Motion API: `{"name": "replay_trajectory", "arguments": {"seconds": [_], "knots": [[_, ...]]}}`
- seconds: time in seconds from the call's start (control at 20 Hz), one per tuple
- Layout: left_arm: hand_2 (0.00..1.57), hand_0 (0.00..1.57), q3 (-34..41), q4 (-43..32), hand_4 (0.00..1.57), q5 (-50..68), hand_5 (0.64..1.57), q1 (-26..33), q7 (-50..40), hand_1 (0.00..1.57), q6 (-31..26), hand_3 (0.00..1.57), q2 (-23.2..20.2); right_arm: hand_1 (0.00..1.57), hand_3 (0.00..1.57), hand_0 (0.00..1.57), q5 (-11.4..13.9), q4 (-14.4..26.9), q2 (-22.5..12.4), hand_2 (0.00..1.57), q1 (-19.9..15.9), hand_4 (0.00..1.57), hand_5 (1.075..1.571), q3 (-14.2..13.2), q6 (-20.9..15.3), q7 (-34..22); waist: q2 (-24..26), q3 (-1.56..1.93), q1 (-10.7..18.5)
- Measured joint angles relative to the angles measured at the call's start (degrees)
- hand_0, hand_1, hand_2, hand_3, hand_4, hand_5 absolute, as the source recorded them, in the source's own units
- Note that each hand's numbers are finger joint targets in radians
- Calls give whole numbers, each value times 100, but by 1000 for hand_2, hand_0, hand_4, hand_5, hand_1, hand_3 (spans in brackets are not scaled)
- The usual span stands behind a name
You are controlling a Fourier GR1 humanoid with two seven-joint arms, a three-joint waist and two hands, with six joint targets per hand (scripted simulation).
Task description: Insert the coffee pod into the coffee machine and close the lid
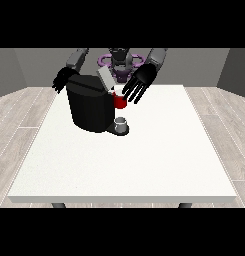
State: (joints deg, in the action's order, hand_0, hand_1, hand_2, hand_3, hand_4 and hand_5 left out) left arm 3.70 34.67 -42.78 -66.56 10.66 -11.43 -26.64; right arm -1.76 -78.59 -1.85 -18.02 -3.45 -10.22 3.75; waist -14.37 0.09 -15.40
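The black coffee machine [89,107] stands on the white table [144,160], left of the middle. Its grey lid [105,78] is tilted up and open. A red thing at the machine [120,102] shows under the lid, at the machine's right side. The hand at the view's right [140,81] hangs just right of the lid and above the red thing, with its fingers straight and spread downward, holding nothing that I can see. The hand at the view's left [61,80] is behind the machine's top left corner, fingers relaxed. A grey thing [122,123] sits on the machine's low base.
The robot's torso [120,64] is behind the machine at the table's far edge. The table's near edge [124,199] runs along the bottom. A wooden floor surrounds the table.
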Motion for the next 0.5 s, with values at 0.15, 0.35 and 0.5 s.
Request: {"name": "replay_trajectory", "arguments": {"seconds": [0.15,0.35,0.5], "knots": [[0,0,-18,23,0,-33,1571,55,-8,0,-58,0,18,0,0,0,-11,79,-34,0,141,338,1571,-26,44,71,111,-4,34],[0,0,-1,32,0,-55,1571,40,-104,0,-129,0,56,0,0,0,-17,135,-17,0,165,378,1571,-39,17,69,195,-6,64],[0,0,-31,99,0,-89,1571,84,-178,0,-78,0,207,0,0,0,23,204,0,0,194,411,1571,-26,-21,104,290,-7,138]]}}
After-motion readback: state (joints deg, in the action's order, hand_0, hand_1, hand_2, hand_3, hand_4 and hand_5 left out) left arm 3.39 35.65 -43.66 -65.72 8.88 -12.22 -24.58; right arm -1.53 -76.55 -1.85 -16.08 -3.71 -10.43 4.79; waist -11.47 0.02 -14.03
